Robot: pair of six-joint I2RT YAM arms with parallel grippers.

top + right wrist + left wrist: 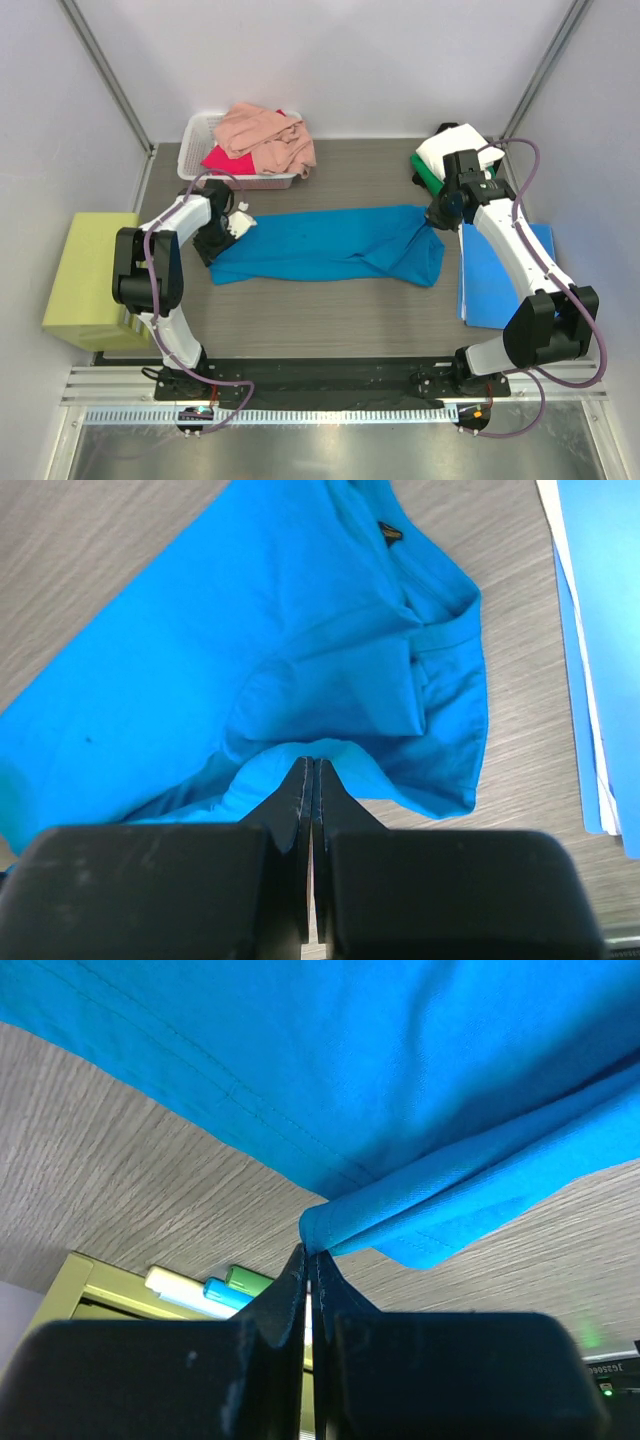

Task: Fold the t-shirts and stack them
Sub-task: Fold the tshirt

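Observation:
The teal-blue t-shirt [330, 246] lies stretched left to right across the table. My left gripper [237, 226] is shut on its left end; the left wrist view shows the pinched fold of the t-shirt [330, 1222] at the tips of the gripper [310, 1252]. My right gripper [436, 214] is shut on the shirt's right end, near the collar [440, 630]; the right wrist view has cloth bunched at the gripper [311, 762]. A salmon pink shirt [268, 135] and a magenta-red one [225, 160] lie in the basket. White [455, 143] and green [425, 170] shirts sit at back right.
A white basket [200, 135] stands at back left. A yellow-green block [85, 280] sits on the table at its left edge. A flat blue sheet [500, 275] lies on the right, under my right arm; it also shows in the right wrist view [600, 630].

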